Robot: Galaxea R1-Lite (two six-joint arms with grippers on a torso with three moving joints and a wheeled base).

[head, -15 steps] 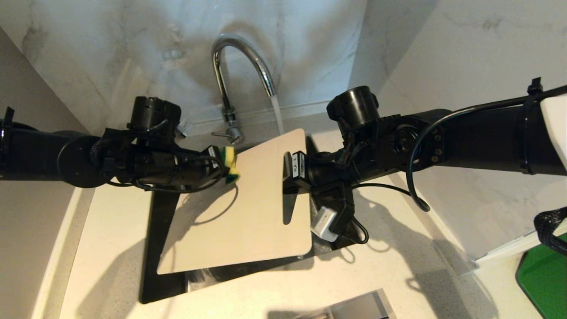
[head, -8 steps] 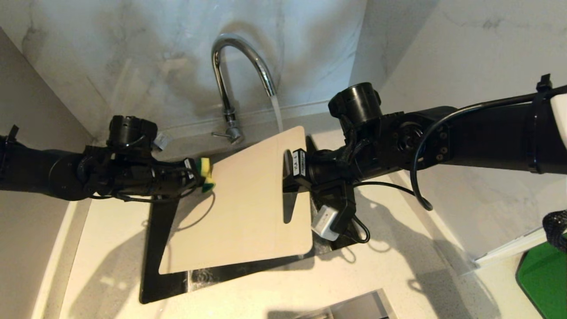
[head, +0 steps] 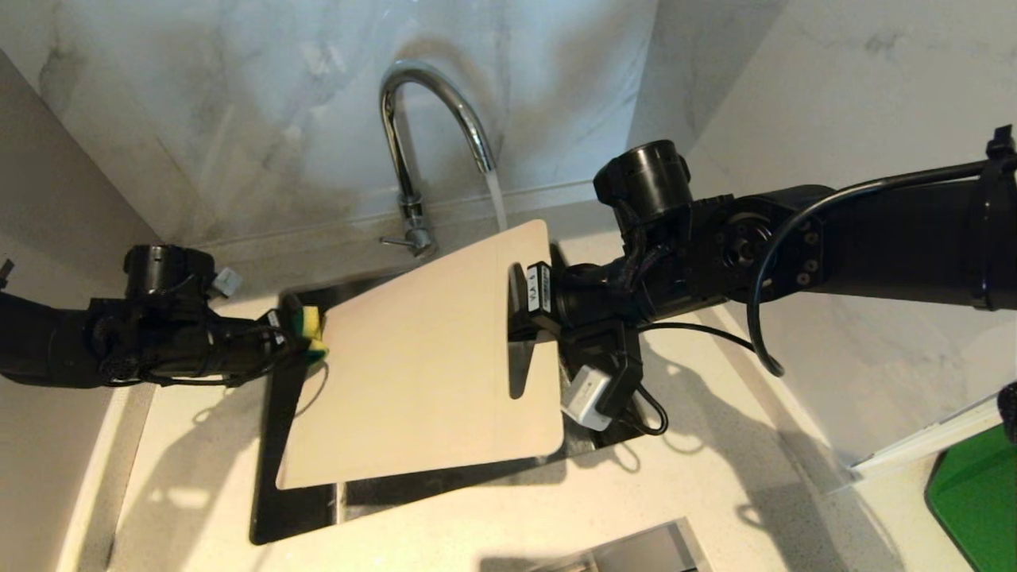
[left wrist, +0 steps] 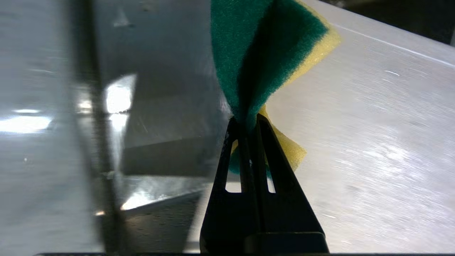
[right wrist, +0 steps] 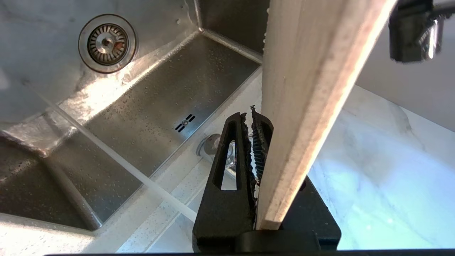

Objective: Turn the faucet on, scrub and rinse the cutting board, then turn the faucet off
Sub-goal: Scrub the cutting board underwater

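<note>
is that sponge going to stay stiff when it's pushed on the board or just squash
Probably squash: the sponge is already pinched into a fold where the left pincer is shut on it, so it looks soft. It likely weighs little, since that thin grip carries it. With the faucet running into the sink behind the board, a wet surface may let it slide easily.

The cutting board [head: 421, 357] hides most of the sink [head: 274, 445], and frame edges crop both arms.
</note>
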